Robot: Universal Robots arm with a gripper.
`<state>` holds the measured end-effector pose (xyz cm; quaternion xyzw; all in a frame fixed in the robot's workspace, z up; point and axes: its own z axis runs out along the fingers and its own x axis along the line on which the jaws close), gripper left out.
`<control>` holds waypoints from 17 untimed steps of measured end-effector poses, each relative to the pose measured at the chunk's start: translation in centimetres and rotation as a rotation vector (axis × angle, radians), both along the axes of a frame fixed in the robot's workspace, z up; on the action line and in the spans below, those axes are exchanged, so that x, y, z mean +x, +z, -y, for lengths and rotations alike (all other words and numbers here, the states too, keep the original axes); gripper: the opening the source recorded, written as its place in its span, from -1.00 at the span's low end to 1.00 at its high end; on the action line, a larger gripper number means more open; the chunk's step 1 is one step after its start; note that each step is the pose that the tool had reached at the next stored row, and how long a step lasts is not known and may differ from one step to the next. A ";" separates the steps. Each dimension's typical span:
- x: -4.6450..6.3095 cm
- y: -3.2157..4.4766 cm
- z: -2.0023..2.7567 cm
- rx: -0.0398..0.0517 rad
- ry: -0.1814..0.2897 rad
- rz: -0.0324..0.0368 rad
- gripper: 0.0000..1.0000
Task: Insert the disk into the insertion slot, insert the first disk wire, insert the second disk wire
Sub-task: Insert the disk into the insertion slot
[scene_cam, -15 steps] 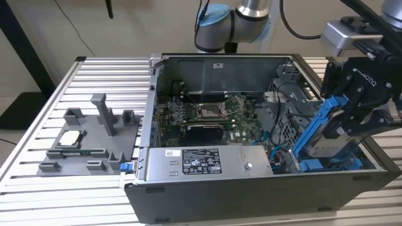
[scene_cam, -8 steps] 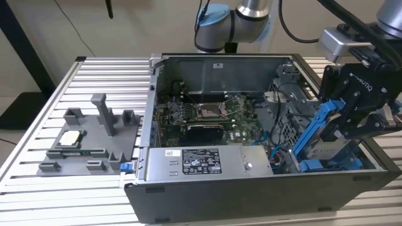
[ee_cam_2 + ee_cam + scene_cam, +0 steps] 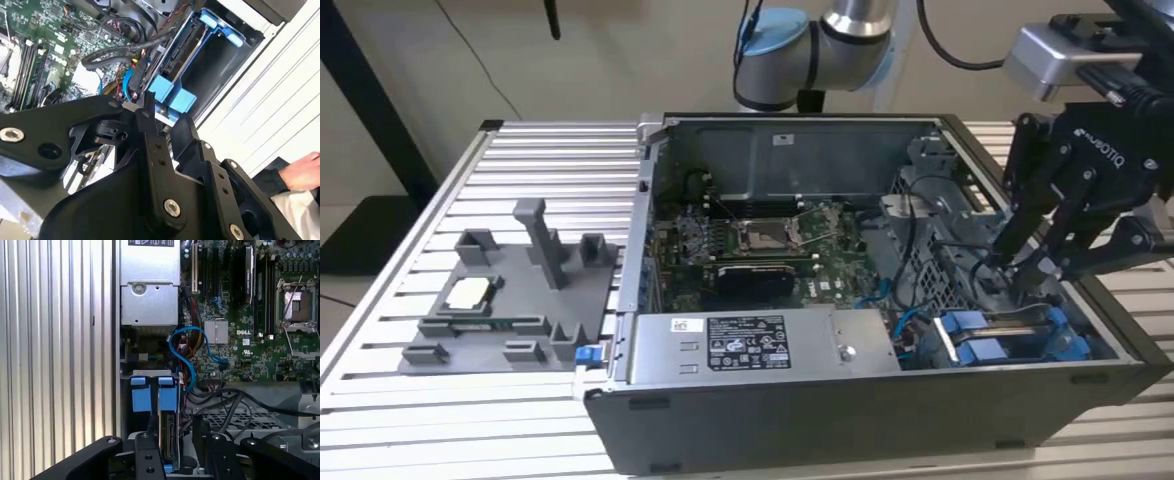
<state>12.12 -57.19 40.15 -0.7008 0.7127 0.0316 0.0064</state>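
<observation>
black gripper (image 3: 174, 432), spread, straddles the silver hard drive in its bright blue carrier (image 3: 169, 407), standing on edge in the grey sheet-metal bay (image 3: 150, 373) at a corner of the dark computer case (image 3: 854, 420); the bay seemingly carries it.

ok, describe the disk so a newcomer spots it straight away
Start at the open computer case and go to its front corner at the exterior view's right, below the gripper. The disk sits in the insertion slot there. Its bright blue carrier frame sets it apart from the grey power-supply box alongside.
</observation>
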 end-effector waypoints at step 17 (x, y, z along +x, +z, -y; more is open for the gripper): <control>-1.3 -1.01 -1.20 0.0317 0.004 0.1104 -0.19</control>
